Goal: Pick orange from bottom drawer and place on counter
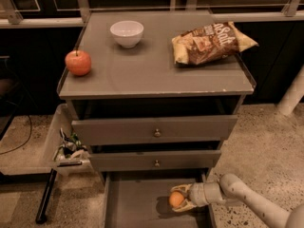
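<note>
The orange (175,199) was held up off the floor of the bottom drawer (133,208), near the right side, and the drawer was pulled out. The gripper (180,199) was rising up out of the drawer, reaching in from the right. It had one finger on each side of the orange and seemed to be holding it tight. So the grabbing step looked done, and the lifting step was already under way. That lift needed care, since the front of the middle drawer (156,160) was just behind and the drawer's right wall was close by. Up on the counter (152,75), an apple (78,62) sat at the left, a bowl (127,33) at the back and a chip bag (211,42) at the right. The middle and front looked free for the orange.
</note>
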`<move>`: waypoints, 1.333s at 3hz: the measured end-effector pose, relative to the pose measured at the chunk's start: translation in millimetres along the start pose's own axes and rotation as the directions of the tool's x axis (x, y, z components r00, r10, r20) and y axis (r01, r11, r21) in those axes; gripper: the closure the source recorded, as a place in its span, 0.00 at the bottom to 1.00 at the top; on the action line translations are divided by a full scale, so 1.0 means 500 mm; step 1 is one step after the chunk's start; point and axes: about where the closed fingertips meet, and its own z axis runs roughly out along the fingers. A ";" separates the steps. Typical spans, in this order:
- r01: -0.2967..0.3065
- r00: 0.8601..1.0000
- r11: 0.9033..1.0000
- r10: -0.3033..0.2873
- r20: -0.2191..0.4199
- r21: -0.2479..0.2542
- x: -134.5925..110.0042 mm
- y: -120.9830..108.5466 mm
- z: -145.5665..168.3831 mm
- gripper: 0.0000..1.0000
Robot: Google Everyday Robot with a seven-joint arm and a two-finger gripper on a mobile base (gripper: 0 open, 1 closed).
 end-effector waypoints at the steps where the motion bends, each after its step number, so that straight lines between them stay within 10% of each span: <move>1: 0.051 0.997 0.997 -0.046 -0.067 0.065 -0.065 -0.022 -0.104 1.00; 4: 0.127 0.981 0.986 -0.109 -0.159 0.107 -0.148 -0.030 -0.201 1.00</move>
